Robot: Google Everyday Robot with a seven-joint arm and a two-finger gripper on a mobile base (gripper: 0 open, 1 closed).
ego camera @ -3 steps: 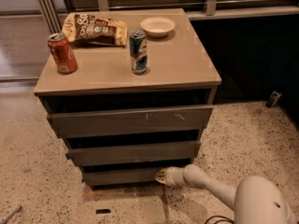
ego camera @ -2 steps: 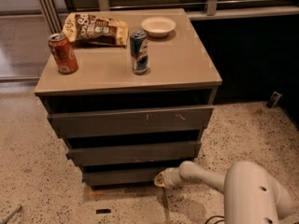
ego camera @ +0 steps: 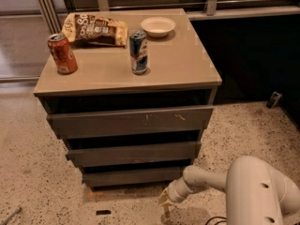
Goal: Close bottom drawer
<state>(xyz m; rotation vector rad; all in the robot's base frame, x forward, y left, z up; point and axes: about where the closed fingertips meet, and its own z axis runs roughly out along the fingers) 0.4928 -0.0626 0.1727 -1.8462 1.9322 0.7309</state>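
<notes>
Looking down on a grey-brown desk (ego camera: 183, 64) at mid-frame, standing on speckled floor (ego camera: 28, 172). Down at the lower right, filling the corner with a bulky pale arm (ego camera: 255, 191), stretched left and low toward the desk's base.

On to the fronts, stacked and stepping narrower downward. Widest up top, a drawer (ego camera: 93, 123) with pale scratches near the centre. Below that, the middle drawer (ego camera: 133, 153), a dark gap above it. Lowest and narrowest, the bottom drawer (ego camera: 131, 176), plain flat front, just above the floor, with a thin dark strip over its upper edge.

Up on the top surface now: a chip bag (ego camera: 96, 29) lying at the back left, a white bowl (ego camera: 158, 26) just beside it to the right. Nearer the front, a red can (ego camera: 62, 53) upright by the left edge and a blue can (ego camera: 138, 52) upright near the middle, well apart from each other.

Finally the gripper (ego camera: 165, 203), pointing down over the floor, just off the bottom drawer's lower right corner. Looks apart from the front. Released or clenched? Cannot tell from here.
</notes>
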